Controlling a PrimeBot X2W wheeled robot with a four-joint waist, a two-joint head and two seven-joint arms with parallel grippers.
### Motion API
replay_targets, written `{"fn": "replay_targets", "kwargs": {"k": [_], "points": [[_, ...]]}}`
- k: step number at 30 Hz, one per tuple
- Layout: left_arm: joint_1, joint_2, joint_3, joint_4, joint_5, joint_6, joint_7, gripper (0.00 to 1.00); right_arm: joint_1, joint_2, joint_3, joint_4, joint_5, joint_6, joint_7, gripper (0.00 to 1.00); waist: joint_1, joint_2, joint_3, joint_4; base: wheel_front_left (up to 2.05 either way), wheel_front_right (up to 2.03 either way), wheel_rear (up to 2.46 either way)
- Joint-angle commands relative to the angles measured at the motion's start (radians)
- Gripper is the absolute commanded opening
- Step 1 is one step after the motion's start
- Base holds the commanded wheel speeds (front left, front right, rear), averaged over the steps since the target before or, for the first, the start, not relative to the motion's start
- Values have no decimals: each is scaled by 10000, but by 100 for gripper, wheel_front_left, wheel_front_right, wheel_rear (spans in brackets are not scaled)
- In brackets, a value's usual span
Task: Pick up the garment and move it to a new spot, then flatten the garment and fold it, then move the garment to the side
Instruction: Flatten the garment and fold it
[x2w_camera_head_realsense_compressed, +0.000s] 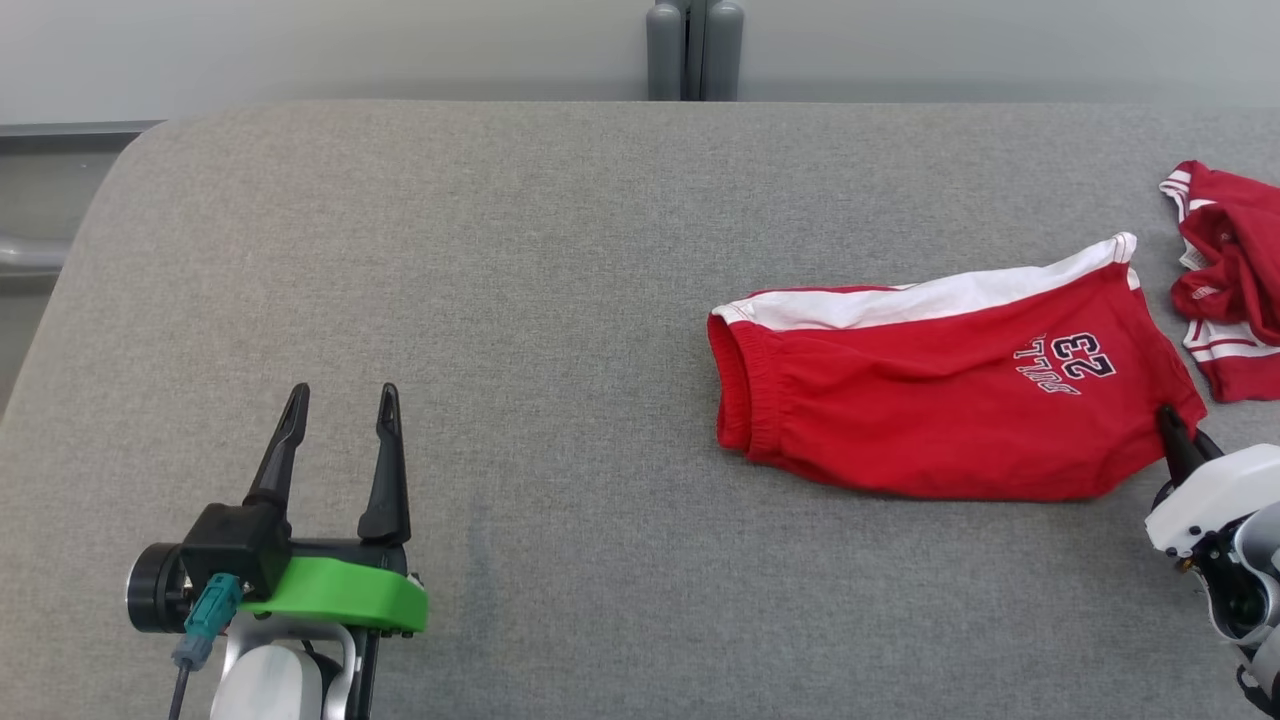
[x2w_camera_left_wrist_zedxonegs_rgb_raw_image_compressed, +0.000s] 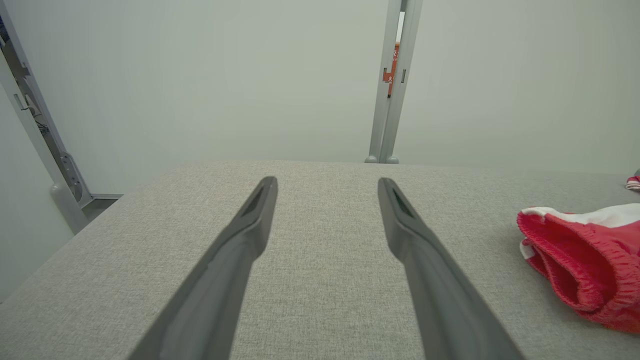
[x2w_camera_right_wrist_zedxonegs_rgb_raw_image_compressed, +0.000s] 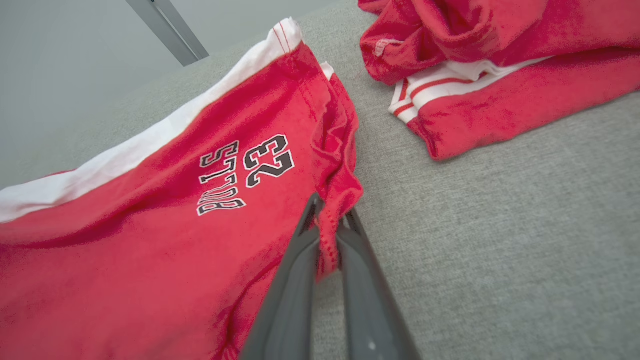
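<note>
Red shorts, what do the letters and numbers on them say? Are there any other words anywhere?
"BULLS": on the red shorts, dark letters with white edges.
"23": next to it on the same shorts.
Orange sign on the grey post: too blurred to read.
Small tag on the other red garment: too small to read.

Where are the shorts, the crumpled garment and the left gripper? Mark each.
shorts (x2w_camera_head_realsense_compressed: 930, 400): head view, red front.
crumpled garment (x2w_camera_head_realsense_compressed: 1235, 260): head view, its middle.
left gripper (x2w_camera_head_realsense_compressed: 342, 390): head view, between fingertips.
</note>
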Motion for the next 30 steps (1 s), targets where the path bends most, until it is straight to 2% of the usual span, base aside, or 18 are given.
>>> {"fn": "replay_targets", "kwargs": {"k": [1,9,17,22,26,30], "points": [[132,17,54,13,62,-36,-28,100,-59,79,-30,-106,-150,-14,-77,0,0,-1,-22,-51,0,0,0],[253,18,85,153,62,-45,-28,100,-359,487,-607,-824,-1275,-14,-69,0,0,-1,-336,0,0,0,0],[412,18,160,125,38,-24,-28,100,-217,1217,-1070,-2342,-2464,-11,-72,0,0,-1,-655,128,0,0,0],[507,18,83,81,-117,60,-28,100,-129,1667,-598,-3284,-3147,-10,-72,0,0,-1,-713,304,0,0,0],[480,18,-81,71,-269,98,-28,100,11,1698,32,-3660,-3766,-11,-12,0,0,-1,-676,604,0,0,0],[470,17,-216,50,-371,179,-28,100,438,1814,368,-3958,-3815,-10,44,0,0,-1,-623,913,0,0,0]]}}
